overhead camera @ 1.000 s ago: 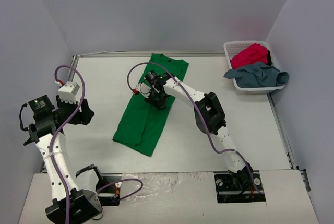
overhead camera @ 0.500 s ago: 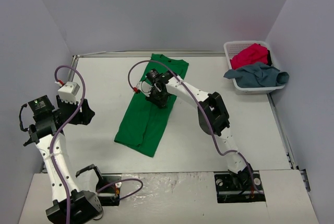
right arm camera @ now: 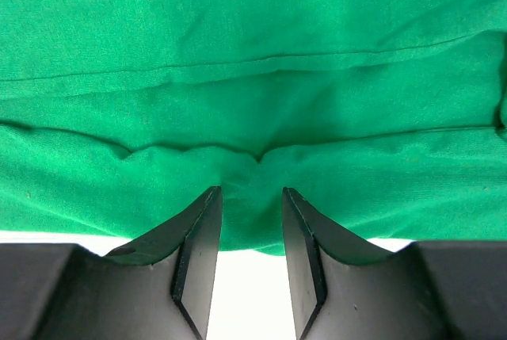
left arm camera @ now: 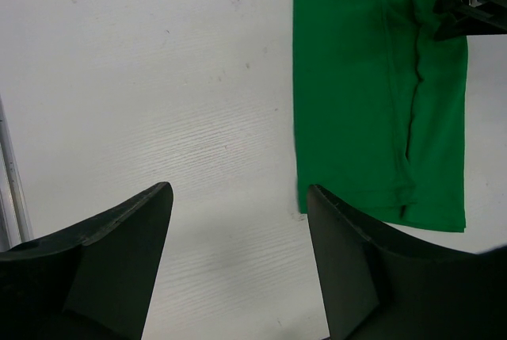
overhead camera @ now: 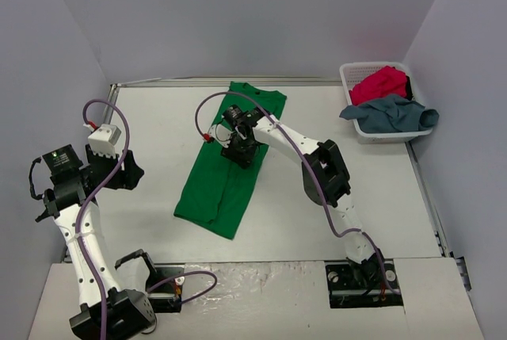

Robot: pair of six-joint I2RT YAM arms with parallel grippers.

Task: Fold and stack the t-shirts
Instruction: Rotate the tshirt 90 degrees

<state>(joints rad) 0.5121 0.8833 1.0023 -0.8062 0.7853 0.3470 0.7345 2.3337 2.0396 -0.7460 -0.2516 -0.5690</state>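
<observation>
The green t-shirt (overhead camera: 226,162) lies folded lengthwise into a long strip on the table, collar end at the back. My right gripper (overhead camera: 240,147) is low over its right edge; in the right wrist view the fingers (right arm camera: 252,197) are just above a puckered bunch of the green cloth (right arm camera: 253,94), jaws narrowly apart. My left gripper (left arm camera: 239,197) is open and empty, held above bare table left of the shirt's hem (left arm camera: 380,86). The red t-shirt (overhead camera: 380,84) and the grey-blue t-shirt (overhead camera: 390,112) lie crumpled in the basket.
The white lattice basket (overhead camera: 348,78) stands at the back right corner, the grey-blue shirt hanging over its front rim. Grey walls close the table on three sides. A metal rail (overhead camera: 424,189) runs along the right edge.
My right gripper has shifted slightly toward the back on the shirt's right edge, and the cloth moved a little with it. The left arm has not moved.
</observation>
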